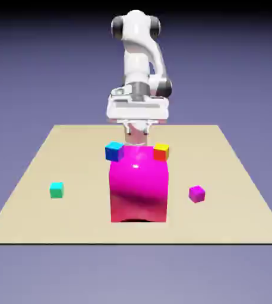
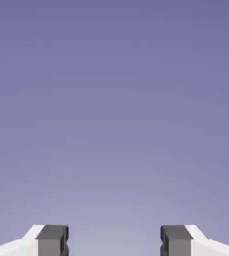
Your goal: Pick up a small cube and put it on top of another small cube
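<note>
The small magenta-purple cube (image 1: pixel 196 193) lies on the tan table (image 1: pixel 233 178), toward the exterior view's right. A teal small cube (image 1: pixel 56 190) sits at the left. A blue small cube (image 1: pixel 114 151) and an orange small cube (image 1: pixel 161 152) show at the upper corners of the big glossy magenta block (image 1: pixel 139 185). My gripper (image 1: pixel 136 138) hangs behind that block between those two cubes, its tips in plain view above the block's top edge. In the hand view the gripper (image 2: pixel 114 242) is open; its grey fingertips (image 2: pixel 52 241) stand wide apart with only backdrop between them.
The big magenta block stands mid-table, in front of the gripper and between the teal and magenta-purple cubes. The table's front edge (image 1: pixel 132 242) runs below it.
</note>
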